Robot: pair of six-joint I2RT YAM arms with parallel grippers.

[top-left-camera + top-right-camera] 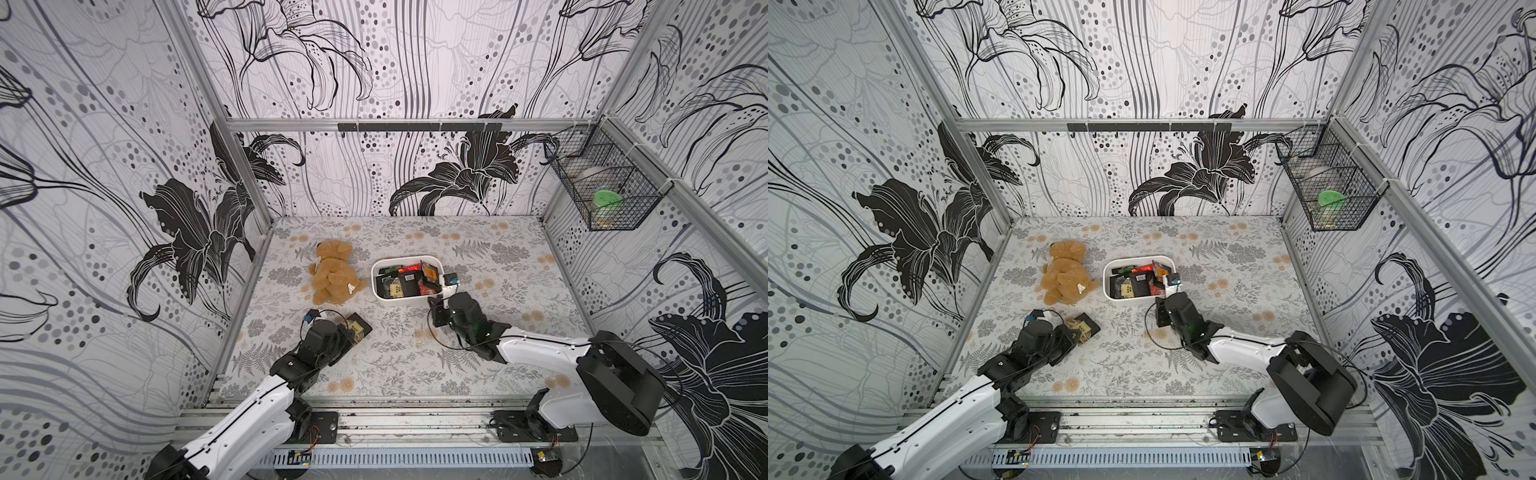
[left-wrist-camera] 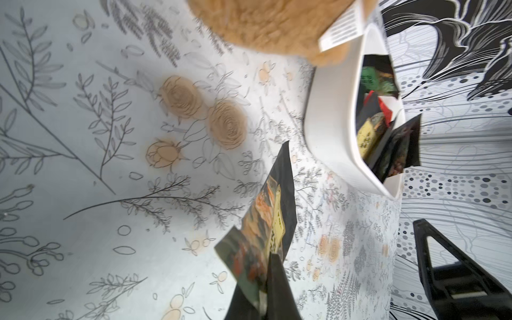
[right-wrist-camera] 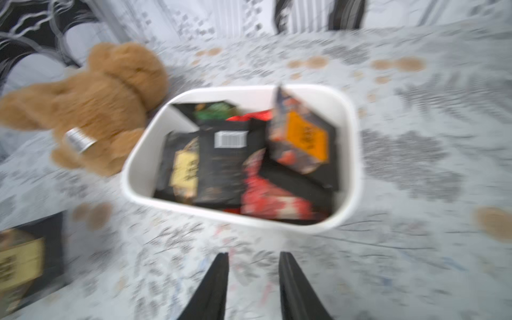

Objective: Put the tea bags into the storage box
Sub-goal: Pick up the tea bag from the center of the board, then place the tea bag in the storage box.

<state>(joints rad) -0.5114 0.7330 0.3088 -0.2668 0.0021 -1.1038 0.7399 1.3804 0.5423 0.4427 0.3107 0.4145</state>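
Observation:
The white storage box (image 1: 376, 276) (image 1: 1106, 279) stands mid-table with several tea bags (image 1: 409, 280) (image 3: 230, 155) piled inside, black, red and orange-labelled. My left gripper (image 1: 351, 332) (image 2: 267, 263) is shut on one black tea bag with a yellow label (image 1: 358, 327) (image 2: 266, 216), holding it by its edge low over the table, in front and to the left of the box. My right gripper (image 1: 435, 301) (image 3: 253, 257) is open and empty, just before the box's near right corner. The right wrist view is blurred.
A brown teddy bear (image 1: 332, 274) lies close against the left side of the box. A black wire basket (image 1: 602, 187) hangs on the right wall, high above the table. Patterned walls close off three sides.

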